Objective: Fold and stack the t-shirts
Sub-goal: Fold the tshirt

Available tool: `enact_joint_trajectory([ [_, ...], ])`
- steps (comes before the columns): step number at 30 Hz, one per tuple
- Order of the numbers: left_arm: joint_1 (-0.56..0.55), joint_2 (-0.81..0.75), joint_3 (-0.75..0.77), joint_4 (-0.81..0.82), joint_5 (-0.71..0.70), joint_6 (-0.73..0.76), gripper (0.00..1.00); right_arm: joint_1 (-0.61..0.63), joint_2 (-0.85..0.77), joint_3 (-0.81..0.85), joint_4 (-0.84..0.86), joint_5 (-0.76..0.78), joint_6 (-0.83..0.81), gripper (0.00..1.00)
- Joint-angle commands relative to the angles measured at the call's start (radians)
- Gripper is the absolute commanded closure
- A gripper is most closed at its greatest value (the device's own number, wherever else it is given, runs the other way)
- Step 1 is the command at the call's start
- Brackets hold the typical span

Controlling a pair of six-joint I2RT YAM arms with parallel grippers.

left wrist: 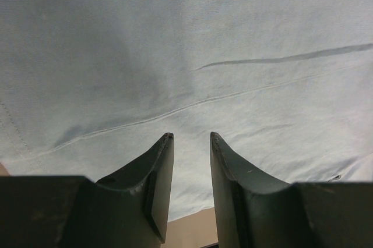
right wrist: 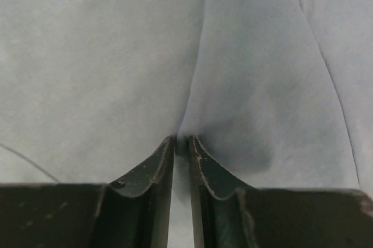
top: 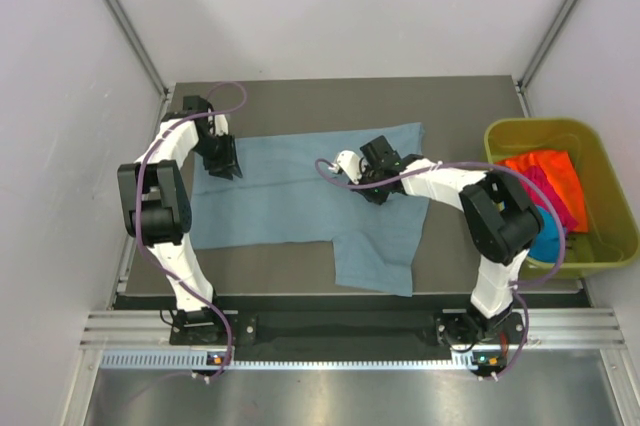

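Note:
A large grey-blue t-shirt [top: 290, 196] lies spread on the dark table, with one part hanging toward the near edge. My left gripper [top: 222, 164] is over the shirt's left edge. In the left wrist view it [left wrist: 191, 137] is open, its fingers just above the cloth [left wrist: 186, 44] and its hem. My right gripper [top: 372, 189] is at the shirt's middle right. In the right wrist view it [right wrist: 182, 139] is shut on a pinched ridge of the cloth [right wrist: 105, 56]. The orange t-shirt [top: 545, 171], magenta t-shirt [top: 568, 208] and turquoise t-shirt [top: 548, 243] lie bunched in a bin.
A yellow-green bin [top: 540, 126] stands off the table's right edge. Bare table [top: 330, 101] shows behind the shirt and along the near edge [top: 260, 266]. Metal frame posts rise at the back corners.

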Motion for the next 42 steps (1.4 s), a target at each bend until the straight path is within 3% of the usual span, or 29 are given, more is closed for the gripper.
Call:
enact_joint_trajectory([
  [1,0.003,-0.039,0.009,0.016,-0.005,-0.010,0.64,0.000,0.012,0.054,0.049,0.056,-0.012,0.85],
  [6,0.003,-0.037,0.009,0.021,0.003,-0.013,0.64,0.001,0.006,0.076,0.067,0.100,-0.018,1.00],
  [13,0.003,-0.039,0.012,0.027,0.011,-0.019,0.64,0.001,-0.057,0.106,0.027,0.078,0.002,1.00],
  [21,0.003,-0.046,0.004,0.033,0.017,-0.020,0.65,-0.002,-0.149,0.234,-0.212,-0.287,0.047,1.00],
  [24,0.003,-0.049,0.004,0.036,0.020,-0.022,0.65,0.000,-0.147,0.215,-0.246,-0.350,0.069,1.00],
  [25,0.003,-0.049,0.005,0.035,0.020,-0.022,0.65,0.001,-0.144,0.206,-0.247,-0.357,0.069,1.00],
  [27,0.003,-0.052,0.009,0.033,0.018,-0.022,0.65,0.001,-0.138,0.179,-0.258,-0.361,0.063,0.80],
  [32,0.003,-0.062,0.009,0.030,0.009,-0.016,0.65,-0.009,-0.157,0.125,-0.240,-0.296,0.037,0.71],
  [37,0.003,-0.062,-0.001,0.029,0.006,-0.013,0.65,-0.115,-0.170,0.096,-0.166,-0.251,0.159,0.73],
  [42,0.003,-0.054,0.001,0.018,-0.011,0.003,0.65,-0.308,-0.164,0.096,-0.126,-0.255,0.278,0.74],
])
